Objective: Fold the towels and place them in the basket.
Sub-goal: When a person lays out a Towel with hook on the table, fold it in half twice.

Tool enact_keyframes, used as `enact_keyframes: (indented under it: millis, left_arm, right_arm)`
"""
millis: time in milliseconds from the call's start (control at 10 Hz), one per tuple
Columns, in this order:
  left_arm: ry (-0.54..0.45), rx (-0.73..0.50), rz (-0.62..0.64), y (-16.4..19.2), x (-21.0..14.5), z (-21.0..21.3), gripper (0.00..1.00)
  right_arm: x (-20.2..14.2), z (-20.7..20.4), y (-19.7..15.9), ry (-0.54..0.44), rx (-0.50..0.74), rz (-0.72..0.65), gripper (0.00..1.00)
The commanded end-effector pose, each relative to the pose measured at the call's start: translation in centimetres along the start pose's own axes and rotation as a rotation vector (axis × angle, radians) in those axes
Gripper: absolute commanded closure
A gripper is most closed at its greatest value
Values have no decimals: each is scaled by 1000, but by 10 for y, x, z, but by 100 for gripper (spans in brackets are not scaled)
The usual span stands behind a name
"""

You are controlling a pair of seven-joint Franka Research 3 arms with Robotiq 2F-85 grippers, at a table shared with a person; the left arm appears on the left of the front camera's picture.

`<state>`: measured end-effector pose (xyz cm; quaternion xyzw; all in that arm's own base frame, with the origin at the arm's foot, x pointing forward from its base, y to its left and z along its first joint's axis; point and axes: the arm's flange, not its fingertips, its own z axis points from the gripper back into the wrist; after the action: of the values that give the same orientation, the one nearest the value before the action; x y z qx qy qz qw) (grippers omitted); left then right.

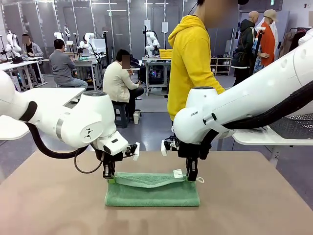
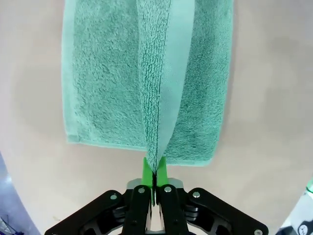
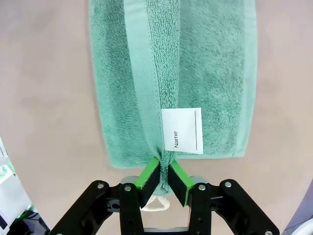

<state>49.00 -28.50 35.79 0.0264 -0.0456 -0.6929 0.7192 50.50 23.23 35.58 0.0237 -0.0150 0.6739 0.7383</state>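
Front view: the green towel (image 1: 151, 194) lies across the middle of the bench (image 1: 49, 196). Its long side runs parallel to the near edge, and one long edge is raised slightly between my two claws.
Step in hand: I judge this to be a lengthwise fold, with the lifted edge to be carried over onto the opposite one.
How to do it well: I would move both arms together at equal height and pace, so the edge stays taut and level. I would then lay it square on the lower layer before releasing.
Left claw (image 2: 154, 171): the pads are pressed together on the raised edge at the towel's left end, with cloth pinched between them.
Right claw (image 3: 165, 172): nearly closed, it grips the same edge at the right end, just beside the white name label (image 3: 182, 129). The corner loop (image 3: 155, 205) sticks out past the pads.
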Motion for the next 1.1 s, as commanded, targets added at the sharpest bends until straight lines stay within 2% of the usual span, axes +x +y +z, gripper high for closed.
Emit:
enact_keyframes:
  millis: [0, 300, 500, 1000]
  left_arm:
    - [3, -3, -8, 21, 14, -7, 96]
    - [0, -16, 11, 38, 11, -16, 96]
    - [17, -9, 72, 50, 3, -27, 96]
    - [9, 9, 89, 58, -9, -45, 96]
  right_arm:
    - [5, -15, -19, 33, 26, -49, 87]
    - [3, -27, -34, 28, 32, -78, 87]
    - [-5, -34, -43, 14, 20, -125, 87]
    - [-18, -45, -52, -21, 3, -140, 87]
